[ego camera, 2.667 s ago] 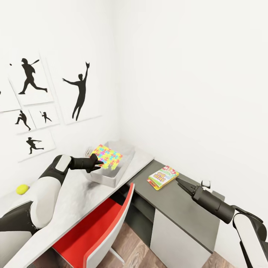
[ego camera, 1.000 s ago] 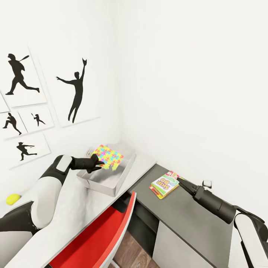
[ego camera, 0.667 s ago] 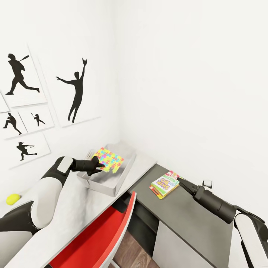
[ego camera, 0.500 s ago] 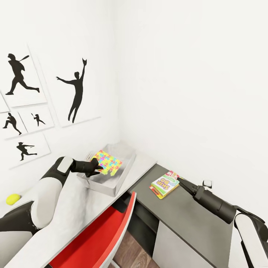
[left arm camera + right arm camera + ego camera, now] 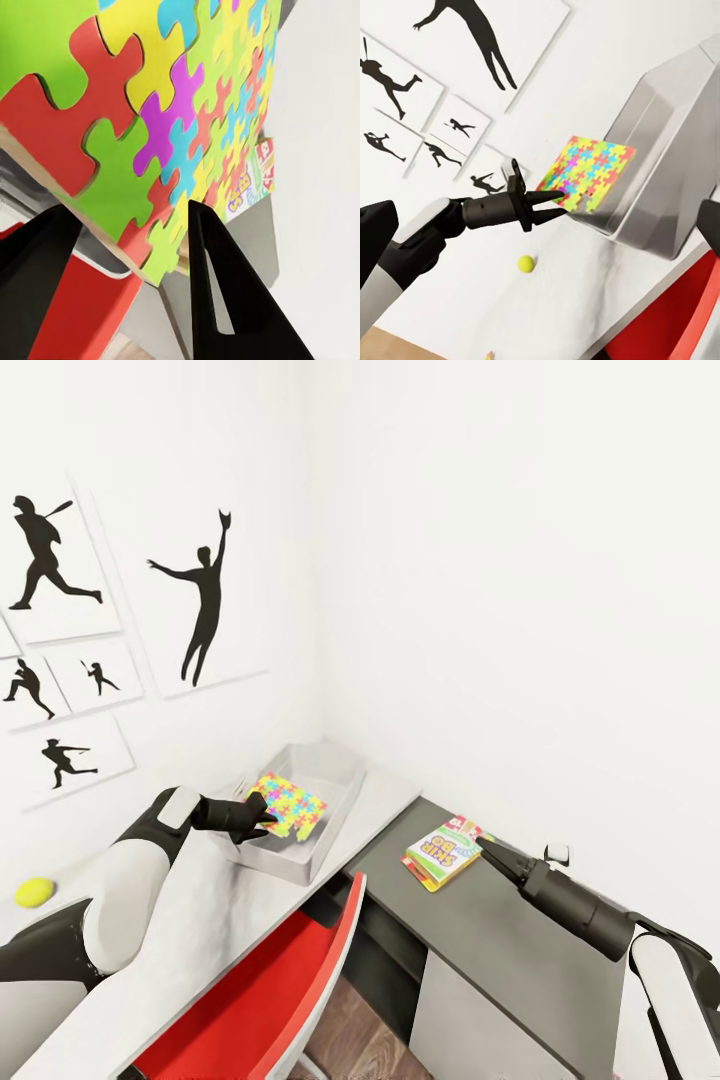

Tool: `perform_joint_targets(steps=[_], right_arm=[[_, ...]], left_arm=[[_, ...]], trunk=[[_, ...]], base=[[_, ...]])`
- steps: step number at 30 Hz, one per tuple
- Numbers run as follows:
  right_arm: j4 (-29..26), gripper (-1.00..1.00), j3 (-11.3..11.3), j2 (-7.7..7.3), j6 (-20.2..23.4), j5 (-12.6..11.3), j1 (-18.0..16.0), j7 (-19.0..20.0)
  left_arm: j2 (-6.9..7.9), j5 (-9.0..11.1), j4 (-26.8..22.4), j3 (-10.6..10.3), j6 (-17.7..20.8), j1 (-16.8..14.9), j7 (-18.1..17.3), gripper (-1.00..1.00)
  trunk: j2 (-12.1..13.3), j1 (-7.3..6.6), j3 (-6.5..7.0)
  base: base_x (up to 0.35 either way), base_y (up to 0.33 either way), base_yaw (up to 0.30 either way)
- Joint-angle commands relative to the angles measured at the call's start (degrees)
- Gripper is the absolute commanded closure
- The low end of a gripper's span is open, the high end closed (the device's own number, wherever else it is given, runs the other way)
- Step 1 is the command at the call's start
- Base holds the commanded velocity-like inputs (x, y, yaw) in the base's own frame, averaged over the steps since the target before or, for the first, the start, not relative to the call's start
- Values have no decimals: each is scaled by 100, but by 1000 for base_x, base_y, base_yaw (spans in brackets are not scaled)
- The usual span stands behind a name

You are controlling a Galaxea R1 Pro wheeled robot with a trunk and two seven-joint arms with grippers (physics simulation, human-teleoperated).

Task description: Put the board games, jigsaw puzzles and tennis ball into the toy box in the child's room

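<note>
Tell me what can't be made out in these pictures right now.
- Floor of the grey rectangular toy box: head view, hidden by the multicoloured jigsaw puzzle board.
- Right pincer tips: head view, too small to judge open or shut.
- Colourful board game box: left wrist view, mostly behind the puzzle.

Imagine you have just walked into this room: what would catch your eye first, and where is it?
The bright multicoloured jigsaw puzzle board stands out first, held by the left claw over the grey toy box in the corner of the white desk. Next comes the colourful card-game box on the dark grey desk, at the tip of the right claw. Black athlete silhouette pictures mark the left wall.
</note>
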Motion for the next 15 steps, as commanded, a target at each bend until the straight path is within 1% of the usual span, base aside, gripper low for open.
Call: perform_joint_targets(steps=[1,3,7,12,15], right_arm=[[-1,-100,-7,1,30,0,-6,16],[-6,-100,-4,1,27,0,-6,15],[-7,-100,-6,2,20,0,-6,15],[-8,-100,-2,8,8,0,-6,15],[-4,-100,-2,9,6,0,-6,15]], left_arm=[[-3,-46,0,45,26,-10,-29,100],[-3,-29,1,44,24,-17,-29,100],[-3,165,1,40,-65,-58,-13,100],[-3,249,1,42,-170,-129,198,100],[-5,278,1,44,-187,-179,246,100]], trunk=[[-14,3,-23],[-14,3,-41],[-14,3,-79],[-14,3,-126],[-14,3,-154]], base=[[0,0,0],[0,0,0],[0,0,0],[0,0,0],[0,0,0]])
